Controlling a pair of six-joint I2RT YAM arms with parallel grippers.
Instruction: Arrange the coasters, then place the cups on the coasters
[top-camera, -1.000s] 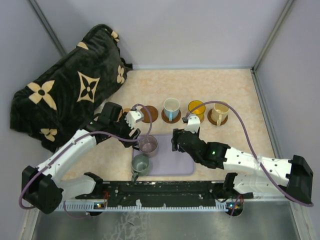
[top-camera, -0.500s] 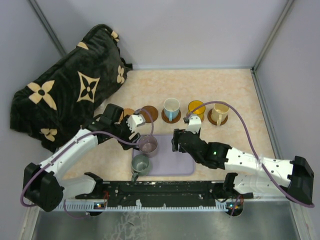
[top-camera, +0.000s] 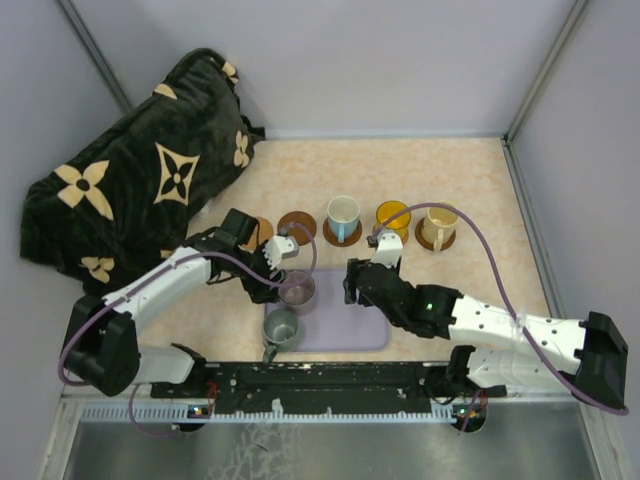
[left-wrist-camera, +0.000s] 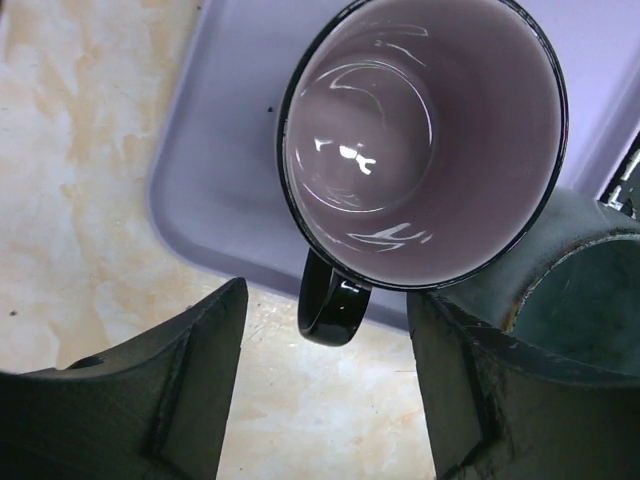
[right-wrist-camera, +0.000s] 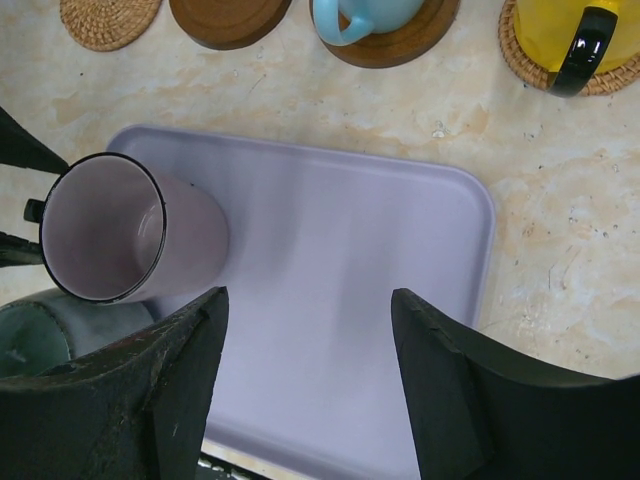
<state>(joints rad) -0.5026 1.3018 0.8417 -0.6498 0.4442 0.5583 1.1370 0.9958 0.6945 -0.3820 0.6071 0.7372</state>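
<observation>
The smoky purple cup (left-wrist-camera: 420, 130) stands upright on the left edge of the lavender tray (right-wrist-camera: 340, 300), its black handle (left-wrist-camera: 330, 305) pointing off the tray. My left gripper (left-wrist-camera: 330, 400) is open, and the handle sits between its fingertips, touching neither. The grey-green cup (top-camera: 281, 328) stands against the purple one. My right gripper (right-wrist-camera: 305, 380) hangs open over the bare tray. In the back row an empty woven coaster (right-wrist-camera: 105, 18) and a dark brown coaster (right-wrist-camera: 225, 15) lie left of the white and blue cup (top-camera: 343, 212), the yellow cup (top-camera: 392, 215) and the cream cup (top-camera: 440, 222), each on a coaster.
A black blanket with tan flower shapes (top-camera: 140, 170) is heaped at the back left, close behind my left arm. Grey walls close the table at the back and both sides. The arms' base rail (top-camera: 330, 385) runs along the near edge.
My left gripper has swung in toward the purple cup, bringing its handle between the fingers, and its jaws have narrowed somewhat. The right arm and the cups have not moved.
</observation>
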